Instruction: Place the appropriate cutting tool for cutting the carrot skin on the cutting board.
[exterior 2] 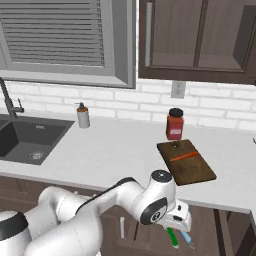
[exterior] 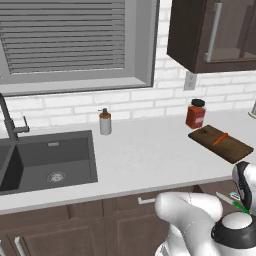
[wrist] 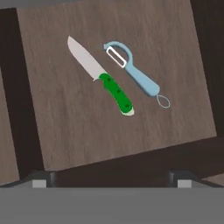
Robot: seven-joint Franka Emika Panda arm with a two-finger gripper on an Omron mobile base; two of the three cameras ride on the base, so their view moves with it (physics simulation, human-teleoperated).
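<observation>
Pale-blue peeler (wrist: 139,74), green-handled knife (wrist: 101,78)

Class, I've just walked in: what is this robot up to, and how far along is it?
The arm is reaching down below the counter, its gripper hovering open over a brown wooden surface where a peeler and a green-handled knife lie side by side. Nothing is held. Up on the counter, the cutting board carries only the carrot, with a red jar behind it. So the peeler has not been picked up yet.

Even, soft rendered light, faint shadows, no glare, slightly coarse low-resolution edges.
</observation>
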